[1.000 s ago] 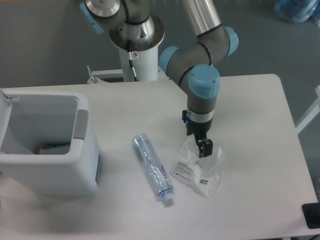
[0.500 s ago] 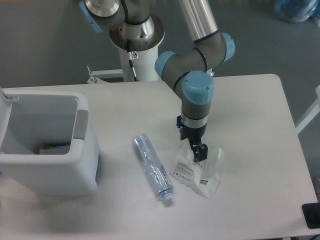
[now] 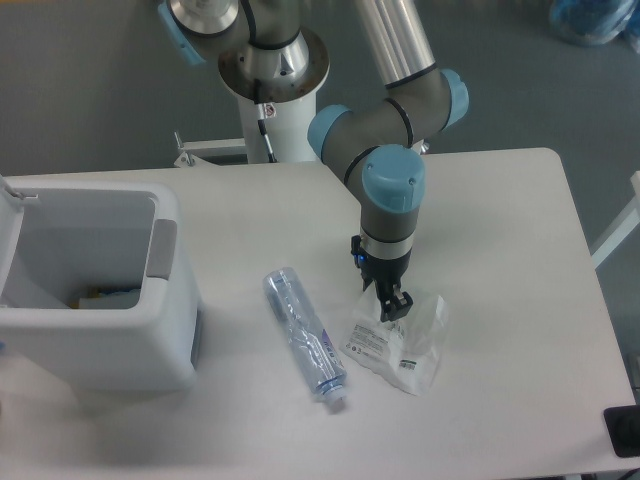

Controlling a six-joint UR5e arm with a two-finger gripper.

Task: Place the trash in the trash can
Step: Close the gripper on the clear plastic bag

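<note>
The clear plastic bag point(image 3: 405, 348) with a white printed label lies on the white table, right of centre. My gripper point(image 3: 393, 310) points straight down and its dark fingertips hover just above the bag's upper left edge. The fingers are seen edge-on, so the gap between them does not show. The clear slim bottle point(image 3: 305, 335) with a bluish label lies on its side left of the bag, cap toward the table's front. The trash can point(image 3: 160, 205), a boxy white bin with a grey tab on its rim, stands open at the table's left end.
The arm's white pedestal point(image 3: 272, 95) stands behind the table's back edge. Something small lies at the bottom of the bin point(image 3: 105, 295). A black object point(image 3: 624, 430) sits off the table's front right corner.
The gripper has shifted a little to the left and lower, from the bag's top edge to just above its upper left part. Bottle and bin have not moved.
</note>
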